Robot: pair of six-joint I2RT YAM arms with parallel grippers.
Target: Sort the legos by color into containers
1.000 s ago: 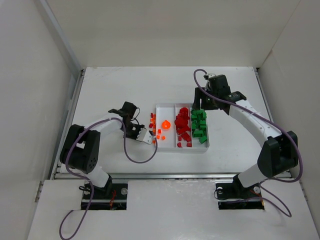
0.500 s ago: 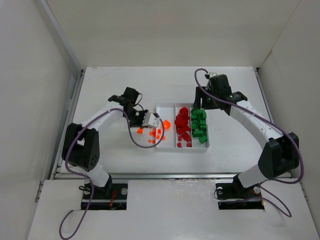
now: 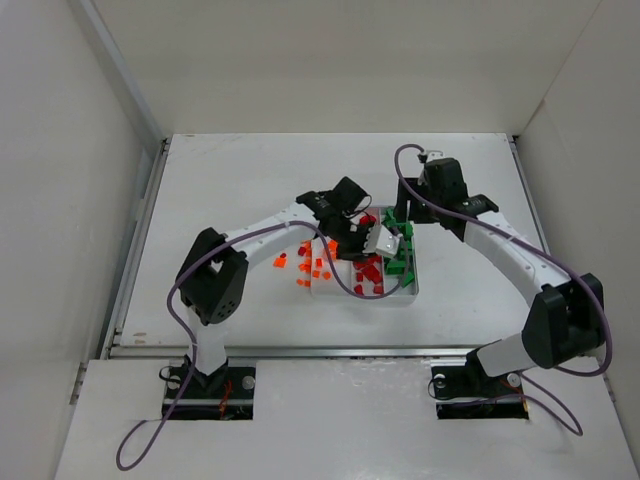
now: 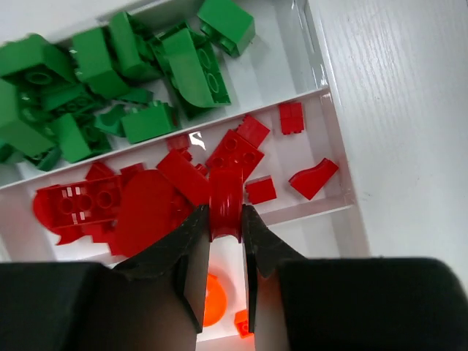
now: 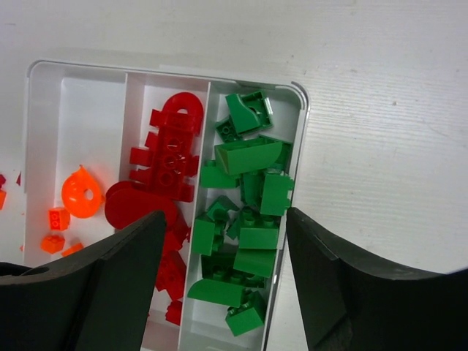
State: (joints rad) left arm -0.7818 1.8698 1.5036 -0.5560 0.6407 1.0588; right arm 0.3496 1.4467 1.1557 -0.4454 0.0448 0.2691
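Note:
The containers are three compartments of one white tray (image 3: 400, 294). Green legos (image 3: 403, 262) fill the right compartment, red legos (image 3: 368, 276) the middle one. A round orange piece (image 5: 80, 191) lies in the left compartment. Loose orange legos (image 3: 302, 266) lie on the table left of the tray. My left gripper (image 3: 386, 240) hangs over the tray, shut on a curved red lego (image 4: 225, 208) above the red pile (image 4: 146, 208). My right gripper (image 5: 227, 219) stands open above the green legos (image 5: 248, 212) at the tray's far end, holding nothing.
The white tabletop (image 3: 230, 180) is walled on the left, back and right. The left arm (image 3: 270, 222) stretches across the loose orange bricks and the tray's left side. The right arm (image 3: 500, 245) curves in from the right of the tray.
My left gripper swung right from the loose bricks beside the tray to over the tray's middle, carrying the red lego. The right arm hardly moved.

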